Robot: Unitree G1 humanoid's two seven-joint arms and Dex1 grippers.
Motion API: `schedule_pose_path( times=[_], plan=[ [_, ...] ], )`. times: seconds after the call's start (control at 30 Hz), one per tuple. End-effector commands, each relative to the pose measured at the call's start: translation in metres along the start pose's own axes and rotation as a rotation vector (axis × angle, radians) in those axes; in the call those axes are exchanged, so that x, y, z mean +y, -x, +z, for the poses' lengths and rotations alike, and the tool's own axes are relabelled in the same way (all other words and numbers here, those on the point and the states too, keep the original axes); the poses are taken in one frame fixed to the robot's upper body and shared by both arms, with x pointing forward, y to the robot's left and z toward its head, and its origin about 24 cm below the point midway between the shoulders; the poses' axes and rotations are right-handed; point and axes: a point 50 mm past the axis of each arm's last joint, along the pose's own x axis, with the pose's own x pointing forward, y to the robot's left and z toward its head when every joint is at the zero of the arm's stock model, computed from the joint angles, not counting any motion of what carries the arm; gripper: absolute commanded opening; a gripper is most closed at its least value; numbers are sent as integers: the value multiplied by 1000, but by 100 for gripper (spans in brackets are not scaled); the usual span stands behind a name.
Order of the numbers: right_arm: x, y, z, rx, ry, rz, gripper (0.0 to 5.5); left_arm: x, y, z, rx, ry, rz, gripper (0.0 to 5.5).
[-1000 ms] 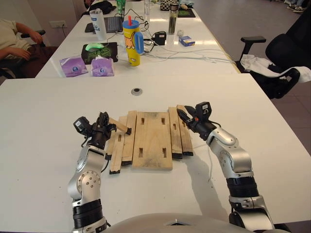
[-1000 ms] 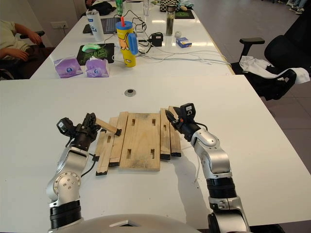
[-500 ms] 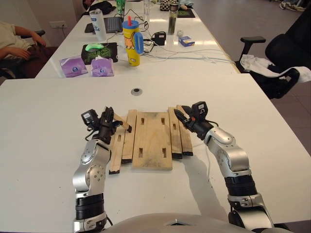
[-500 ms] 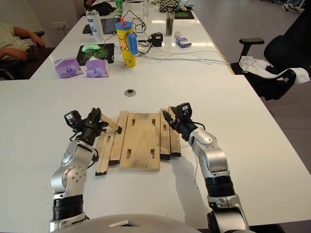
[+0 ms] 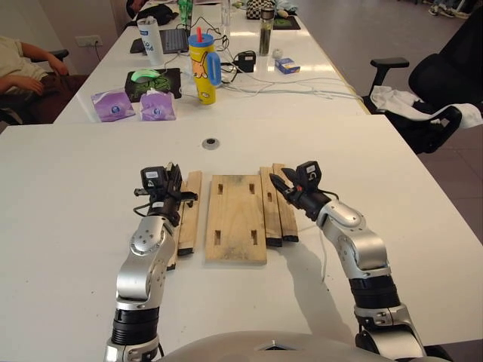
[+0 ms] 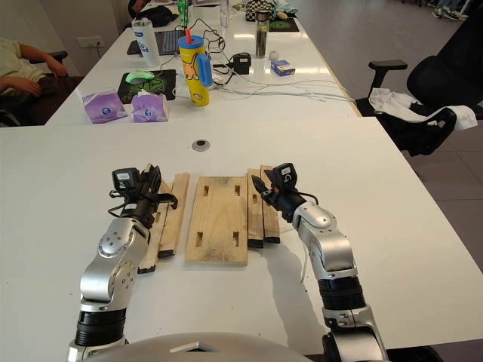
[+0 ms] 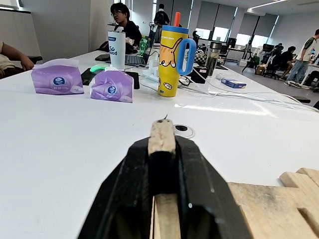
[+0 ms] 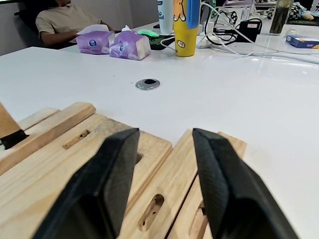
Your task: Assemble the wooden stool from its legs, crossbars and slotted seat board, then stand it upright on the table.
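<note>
Crossbar (image 7: 162, 135) between jaws of left gripper (image 7: 163, 155), tip just beyond.

You have wide table (image 5: 68, 226) outside the slats (image 5: 190, 219) on both sides. A narrow gap runs between the left slats and the board (image 5: 236, 219). Beyond, a grommet (image 5: 212, 142) lies near; cup (image 5: 204, 72) and tissue packs (image 5: 157, 105) stand well back.

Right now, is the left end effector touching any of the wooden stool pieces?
Touching. The left wrist view shows the left end effector shut on a wooden bar, its black fingers pressed against both sides.
</note>
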Motion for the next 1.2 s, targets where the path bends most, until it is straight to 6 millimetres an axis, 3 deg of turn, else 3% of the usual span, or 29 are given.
schedule_pose_path(
  times=[0.03,0.4,0.77,0.93,0.97,1.2],
  plan=[
    [-1,0,4,3,17,-5,198,16,21,-65,320,-108,55,43],
    [-2,-4,11,-5,41,14,198,11,31,-69,287,-82,40,43],
    [-1,-7,12,-7,49,9,198,10,27,-69,261,-113,33,43],
    [-2,-8,12,-7,47,8,198,11,17,-55,186,-103,48,43],
    [-2,-8,11,-7,45,6,198,11,15,-50,155,-96,45,80],
    [-1,-9,8,-9,34,-3,198,12,6,-7,-60,-109,37,171]
  ],
)
